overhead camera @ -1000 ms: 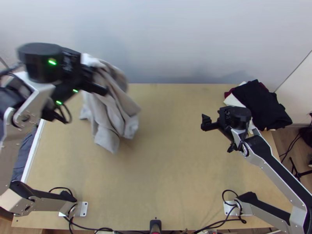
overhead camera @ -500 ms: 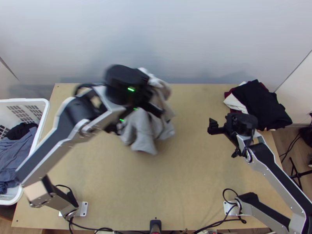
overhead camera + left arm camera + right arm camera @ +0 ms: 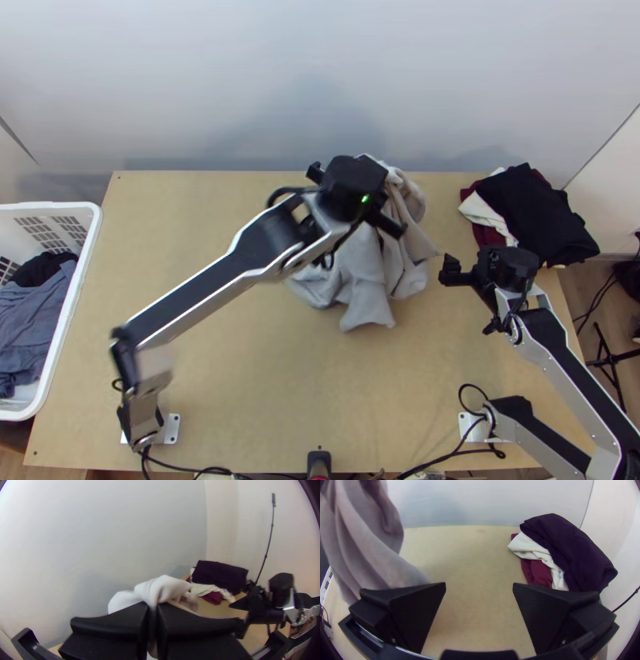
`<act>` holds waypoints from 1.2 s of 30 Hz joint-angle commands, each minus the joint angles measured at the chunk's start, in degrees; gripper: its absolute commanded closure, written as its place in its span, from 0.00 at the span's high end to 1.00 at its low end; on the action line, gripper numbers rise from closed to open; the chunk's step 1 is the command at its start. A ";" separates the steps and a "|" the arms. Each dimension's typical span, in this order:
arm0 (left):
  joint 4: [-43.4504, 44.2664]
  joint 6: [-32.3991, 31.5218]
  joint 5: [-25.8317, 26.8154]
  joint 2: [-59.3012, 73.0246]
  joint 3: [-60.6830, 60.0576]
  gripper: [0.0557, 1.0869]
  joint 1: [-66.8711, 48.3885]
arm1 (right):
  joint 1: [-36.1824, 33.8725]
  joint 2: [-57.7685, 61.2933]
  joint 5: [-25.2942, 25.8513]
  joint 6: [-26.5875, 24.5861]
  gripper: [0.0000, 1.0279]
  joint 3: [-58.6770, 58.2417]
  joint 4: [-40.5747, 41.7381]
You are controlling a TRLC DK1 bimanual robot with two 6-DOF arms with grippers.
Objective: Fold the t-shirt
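My left gripper holds the light grey t-shirt up over the far middle of the table; the cloth hangs bunched in loose folds. In the left wrist view, my left gripper is shut on a pinched part of the shirt. My right gripper stands to the right of the hanging cloth, apart from it in the top view. In the right wrist view, my right gripper is open with nothing between its fingers, and the grey shirt hangs off to one side.
A pile of black, white and dark red clothes lies at the table's far right corner. A white basket with dark and blue clothes stands at the left. Bare tabletop lies between the two arm bases.
The left arm has swung to the right, carrying the hanging shirt from the far left to the far middle. My right gripper has shifted slightly right and toward the near edge.
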 commanded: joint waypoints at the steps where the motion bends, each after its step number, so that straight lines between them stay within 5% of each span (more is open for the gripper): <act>1: 2.28 -1.51 -1.31 12.19 -0.13 0.06 11.80 | -0.76 0.01 0.03 -0.01 0.91 -2.10 1.54; 5: 4.04 -5.47 -1.57 17.64 -0.13 0.11 19.98 | -0.58 -0.07 -0.06 -0.01 0.91 -2.27 1.54; 6: 3.95 -5.82 -1.57 18.52 -0.22 0.30 21.21 | -0.49 -0.25 -0.06 -0.10 0.91 -2.36 1.54; 8: 3.60 -6.35 -2.19 19.40 -0.66 0.95 23.05 | -0.40 -0.86 -0.32 -0.01 0.92 -2.27 1.54; 23: -23.83 -10.39 -0.34 6.30 -7.25 0.96 25.95 | 14.54 -4.64 -3.05 -0.36 0.96 -1.74 -7.08; 36: -21.80 -12.85 0.10 -10.31 -29.31 0.96 25.95 | 25.44 -2.71 -12.19 1.57 0.96 -0.69 -17.10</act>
